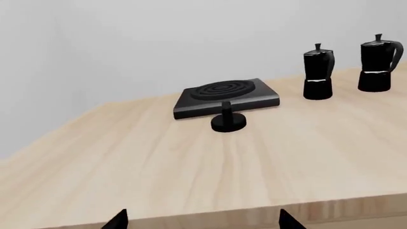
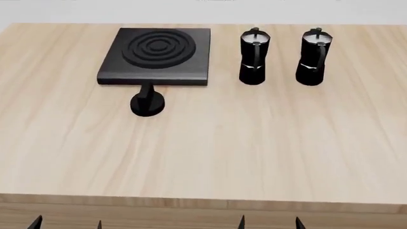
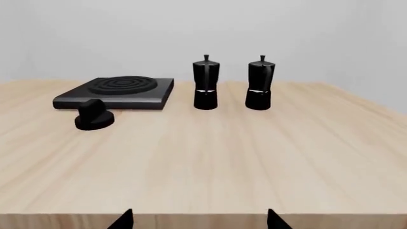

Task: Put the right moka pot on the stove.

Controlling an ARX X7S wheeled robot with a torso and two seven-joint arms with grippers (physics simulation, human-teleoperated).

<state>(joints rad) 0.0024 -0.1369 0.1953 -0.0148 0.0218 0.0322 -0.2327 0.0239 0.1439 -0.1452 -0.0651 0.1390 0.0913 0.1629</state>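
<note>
Both grippers, left (image 2: 66, 223) and right (image 2: 269, 222), are waiting apart and empty, well short of the stove (image 2: 156, 56). I'm eyeing the right moka pot (image 2: 311, 56), standing upright beyond its twin (image 2: 254, 56), well clear for a side grasp.

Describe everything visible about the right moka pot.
The right moka pot is small, black and faceted, narrowed at the waist, with a lid, top knob and curved handle. It stands upright on the wooden table, beside its twin without touching it, on the side away from the stove. No gripper touches it.
</note>
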